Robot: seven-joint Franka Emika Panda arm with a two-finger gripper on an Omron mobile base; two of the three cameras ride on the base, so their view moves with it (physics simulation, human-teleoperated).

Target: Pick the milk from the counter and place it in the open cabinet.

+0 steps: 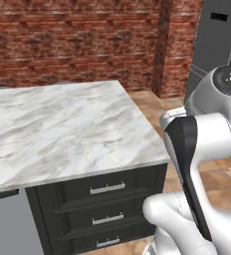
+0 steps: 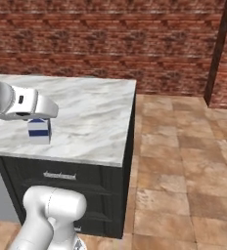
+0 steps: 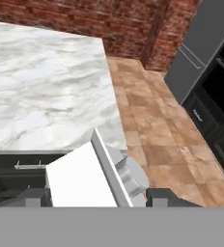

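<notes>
Where the arm overlaps it, milk [image 2: 38,130] shows only partly above counter [image 2: 96,122]

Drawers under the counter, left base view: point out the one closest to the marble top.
The top drawer, directly under the counter edge; the middle drawer and the bottom drawer sit stacked below it.

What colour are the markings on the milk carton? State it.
Blue bands on a white milk carton, clearest in the right base view, beneath the arm.
</notes>
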